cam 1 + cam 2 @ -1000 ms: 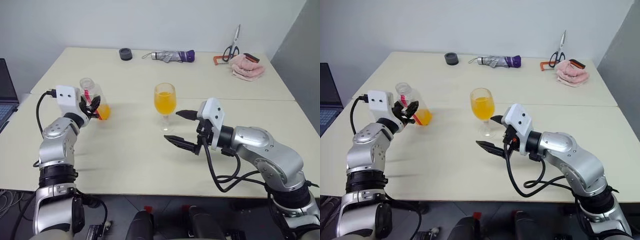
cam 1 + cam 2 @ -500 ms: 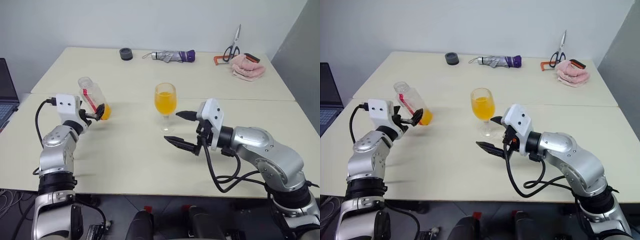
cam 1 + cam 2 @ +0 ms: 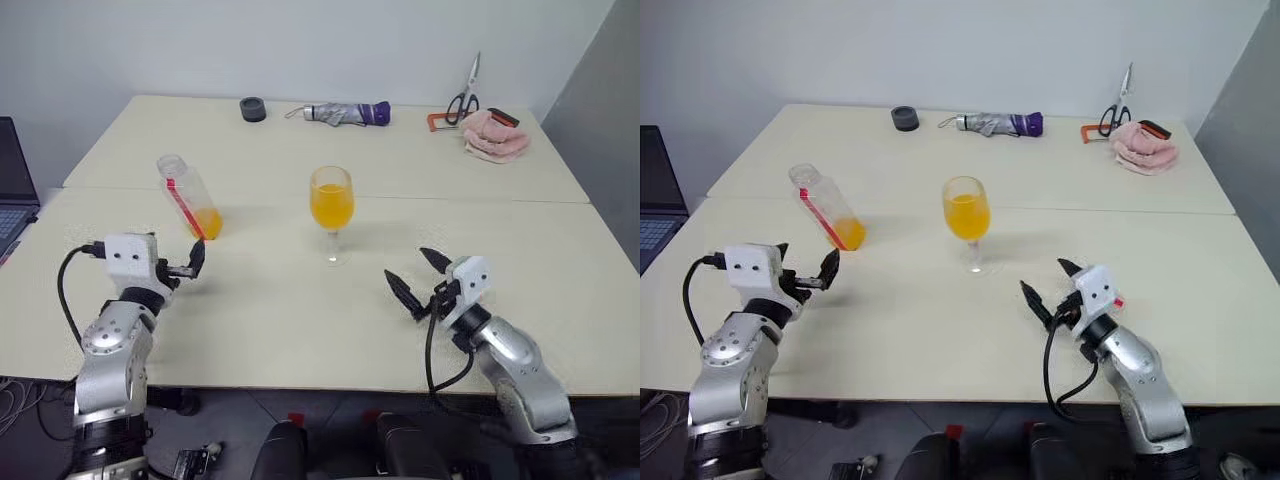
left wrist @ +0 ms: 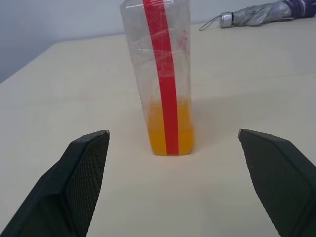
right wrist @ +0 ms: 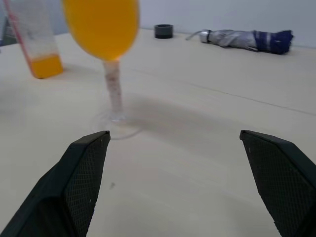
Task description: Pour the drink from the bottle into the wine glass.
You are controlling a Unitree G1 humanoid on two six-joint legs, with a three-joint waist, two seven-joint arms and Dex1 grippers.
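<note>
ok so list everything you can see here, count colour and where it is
bottle: 1, clear with a red stripe, a little orange drink at its base, standing on the table's left part, free of both grippers
wine glass: 1, clear, bowl holding orange drink, mid table
table: 1, cream, with a seam across it
round cap-like object: 1, dark grey, far edge
folded umbrella: 1, grey and purple, far edge, right of the dark object
scissors: 1, black handles, far right corner
cloth: 1, pink, far right corner
laptop: 1, dark, partly seen off the table's left edge
left gripper: 1, black fingers, open, short of the bottle
right gripper: 1, black fingers, open, near side of the glass
</note>
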